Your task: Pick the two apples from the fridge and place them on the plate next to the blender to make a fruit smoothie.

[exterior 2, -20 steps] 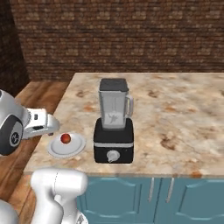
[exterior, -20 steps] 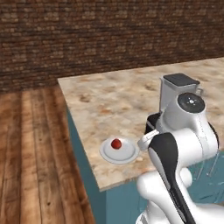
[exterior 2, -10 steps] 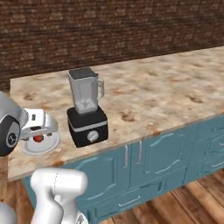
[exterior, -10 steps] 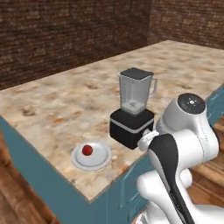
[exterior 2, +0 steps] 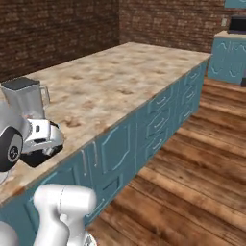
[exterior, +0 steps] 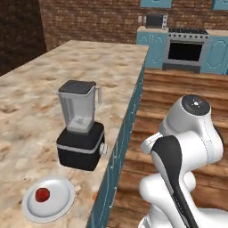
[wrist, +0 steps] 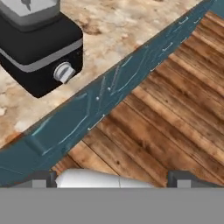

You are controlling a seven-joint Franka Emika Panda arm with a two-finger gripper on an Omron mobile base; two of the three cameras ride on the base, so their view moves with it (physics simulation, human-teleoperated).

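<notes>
The gripper [wrist: 113, 178] is hanging beyond the counter edge, over the wooden floor [wrist: 175, 113], with its two tips wide apart and nothing between them, so it is reading as released and empty. Nearest on the counter [exterior: 26, 111], the plate [exterior: 62, 202] is lying close to the front edge and is carrying the red apple [exterior: 42, 194] left of its centre. Just behind the plate, the blender [exterior: 81, 126] is standing upright, its black base close to the plate rim but apart from it; in the hand view the blender's knob is facing the counter edge. Further back, an oven [exterior: 186, 52] is sitting in the blue cabinets against the brick wall. The yellow-orange apple and the fridge are lying somewhere other than this counter end, so one apple is judged delivered and one outstanding. The deciding relation is direction: the plate and blender are lying to the arm's left on the counter, while the remaining apple must be sought away from them, likely requiring the base to drive to the fridge.
</notes>
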